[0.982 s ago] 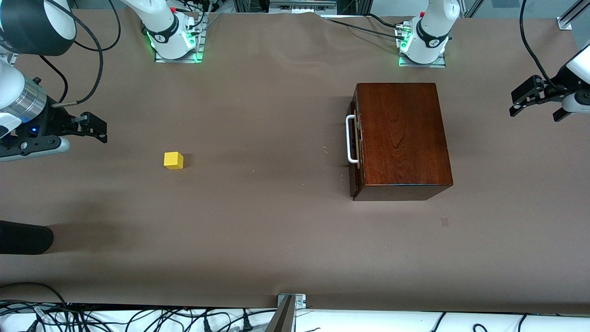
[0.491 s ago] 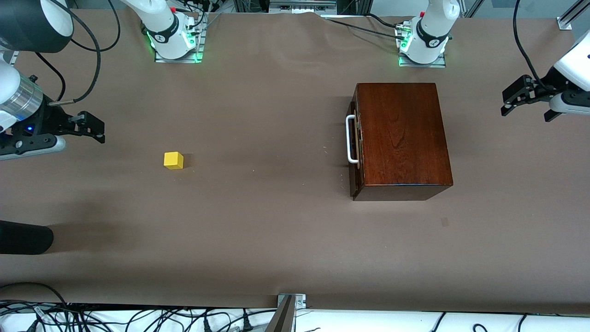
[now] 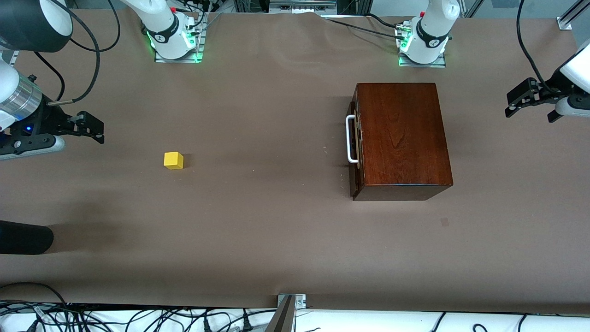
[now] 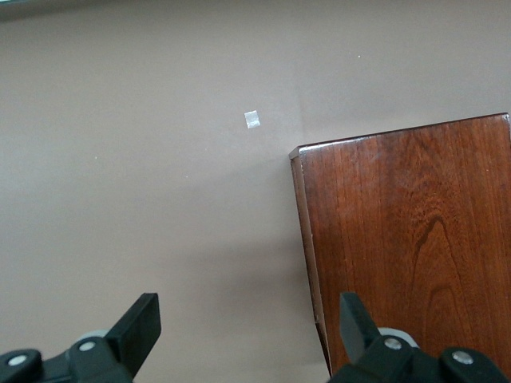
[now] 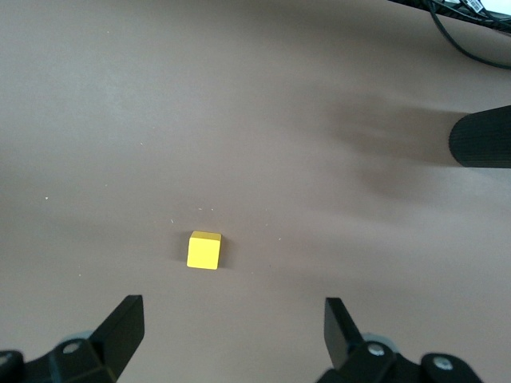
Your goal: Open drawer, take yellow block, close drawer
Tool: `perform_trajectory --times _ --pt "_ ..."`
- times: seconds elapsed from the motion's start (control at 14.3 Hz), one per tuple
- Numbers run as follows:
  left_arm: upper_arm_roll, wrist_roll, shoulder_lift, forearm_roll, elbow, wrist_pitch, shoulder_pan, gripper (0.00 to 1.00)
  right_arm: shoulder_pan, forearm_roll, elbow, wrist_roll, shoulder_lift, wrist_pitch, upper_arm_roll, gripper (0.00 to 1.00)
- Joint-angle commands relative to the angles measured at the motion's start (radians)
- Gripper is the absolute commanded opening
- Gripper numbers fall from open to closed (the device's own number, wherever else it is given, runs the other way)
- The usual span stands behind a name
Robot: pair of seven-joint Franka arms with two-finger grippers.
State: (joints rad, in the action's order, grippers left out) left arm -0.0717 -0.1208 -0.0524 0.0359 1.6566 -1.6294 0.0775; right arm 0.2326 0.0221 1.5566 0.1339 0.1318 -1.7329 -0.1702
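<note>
Both black two-finger grippers are hanging open over bare table.
The right gripper (image 3: 94, 127) is hovering with the small yellow cube (image 3: 173, 160) at its 4 o'clock; the left gripper (image 3: 530, 102) is hovering beside the shut drawer's (image 3: 353, 138) reddish-brown wooden box (image 3: 402, 138), at its 3 o'clock.

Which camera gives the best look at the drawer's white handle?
The front view: the white handle shows whole on the drawer, which looks shut. The left wrist view shows only the wooden box top and one side, no handle. The right wrist view shows none of it.
</note>
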Motion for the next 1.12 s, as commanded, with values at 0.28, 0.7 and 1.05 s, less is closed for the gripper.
perform_trajectory --times 0.28,0.7,1.05 --pt "-0.005 0.124 -0.006 -0.051 0.006 0.023 0.010 1.00 -0.003 0.012 -0.030 0.012 0.011 0.027 0.001 1.00" --pt "0.061 0.141 -0.004 -0.037 0.006 0.022 -0.035 1.00 -0.003 0.012 -0.030 0.010 0.011 0.027 0.001 1.00" --pt "0.061 0.125 0.012 -0.033 -0.007 0.019 -0.038 1.00 0.001 0.012 -0.030 0.010 0.012 0.026 0.003 1.00"
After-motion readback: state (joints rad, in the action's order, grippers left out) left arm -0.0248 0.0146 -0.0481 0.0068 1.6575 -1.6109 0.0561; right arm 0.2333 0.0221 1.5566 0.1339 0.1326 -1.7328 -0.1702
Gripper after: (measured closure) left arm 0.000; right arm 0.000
